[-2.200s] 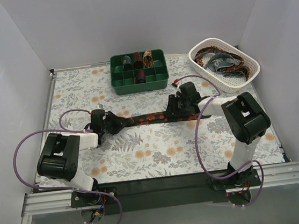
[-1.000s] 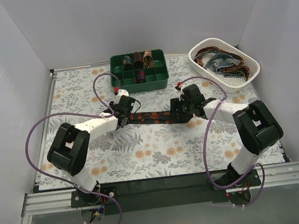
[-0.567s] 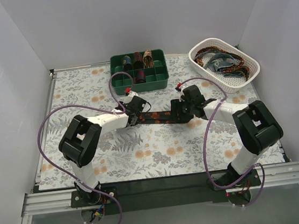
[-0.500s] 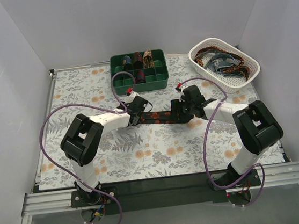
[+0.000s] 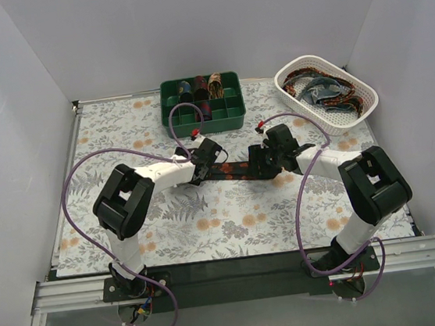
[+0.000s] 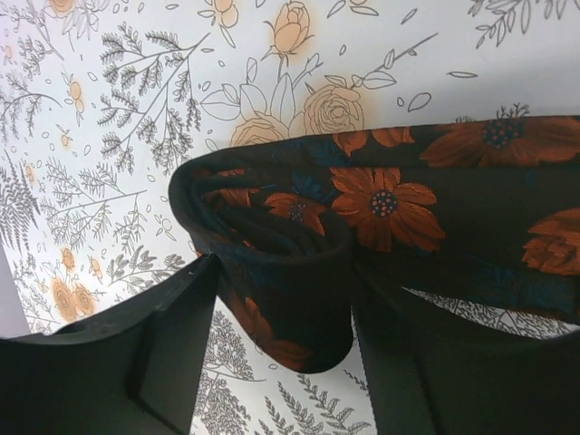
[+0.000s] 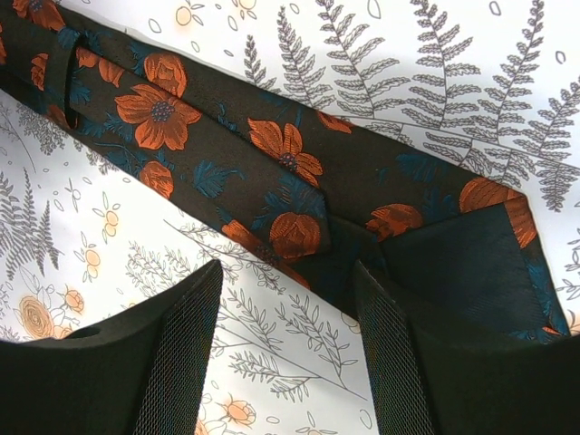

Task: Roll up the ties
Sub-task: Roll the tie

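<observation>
Ties' place: a flower-printed counter (image 5: pixel 170 231). One dark tie (image 5: pixel 238 169) with orange flowers lies across its middle, between the two arms.
Basket: a white basket (image 5: pixel 371 104) at the far right holds loose ties (image 5: pixel 321 88) in a tangle, not yet rolled.
Tray: a green tray (image 5: pixel 204 125) at the far middle, with coils (image 5: pixel 201 86) in some of its back compartments.
Wide end (image 7: pixel 471 263): lies flat on the counter, plain backing showing at its tip. The right fingers (image 7: pixel 181 353) stand apart over it with nothing pinched between them. Whether their tips press the cloth down, I cannot tell.
Rolled end (image 6: pixel 272 263): a few slack turns at the tie's other end, sitting between the left fingers (image 6: pixel 172 353). Both fingers look to touch the roll. Whether they squeeze it or only flank it, I cannot tell.
Handling: probably light, limp and smooth. It should fold at a touch, and the slack turns look likely to loosen if nothing holds them. No risk of breakage.
Where to hold: likely across the roll itself, one finger on each open side, firmly enough to keep the turns together. The flat stretch would be best pinned near the wide end, so the cloth stays taut and straight while the roll advances.
</observation>
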### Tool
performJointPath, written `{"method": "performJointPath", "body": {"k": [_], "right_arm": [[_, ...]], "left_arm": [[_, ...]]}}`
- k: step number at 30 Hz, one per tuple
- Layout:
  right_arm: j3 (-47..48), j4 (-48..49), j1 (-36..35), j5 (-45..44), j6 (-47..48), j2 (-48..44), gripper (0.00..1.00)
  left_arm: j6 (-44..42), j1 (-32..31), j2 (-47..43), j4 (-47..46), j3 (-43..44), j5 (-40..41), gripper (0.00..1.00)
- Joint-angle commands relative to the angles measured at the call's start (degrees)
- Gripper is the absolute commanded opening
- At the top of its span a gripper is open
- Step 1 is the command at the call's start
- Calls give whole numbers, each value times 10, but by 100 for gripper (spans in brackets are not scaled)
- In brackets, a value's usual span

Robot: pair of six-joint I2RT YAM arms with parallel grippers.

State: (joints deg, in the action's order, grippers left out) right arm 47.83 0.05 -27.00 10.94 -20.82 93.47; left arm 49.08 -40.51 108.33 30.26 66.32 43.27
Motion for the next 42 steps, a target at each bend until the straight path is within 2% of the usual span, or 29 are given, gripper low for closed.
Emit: {"method": "performJointPath", "body": {"k": [1, 13, 21, 27, 33, 42], "right_arm": [[-1, 18, 3, 11, 1, -5, 56], [6, 20, 2, 21, 8, -15, 56], [28, 20, 1, 51, 61, -25, 57], [56, 21, -10, 85, 79, -17, 58], [68, 34, -33, 116, 47, 18, 56], [47, 43, -21, 123, 26, 55, 54]], "left_arm": [[14, -4, -12, 24, 28, -32, 56], [42, -4, -16, 73, 83, -89, 72], [69, -4, -29, 107, 129, -107, 86], [87, 7, -51, 125, 169, -142, 89], [109, 68, -87, 124, 169, -218, 90], [138, 169, -168, 106, 111, -334, 90]]}}
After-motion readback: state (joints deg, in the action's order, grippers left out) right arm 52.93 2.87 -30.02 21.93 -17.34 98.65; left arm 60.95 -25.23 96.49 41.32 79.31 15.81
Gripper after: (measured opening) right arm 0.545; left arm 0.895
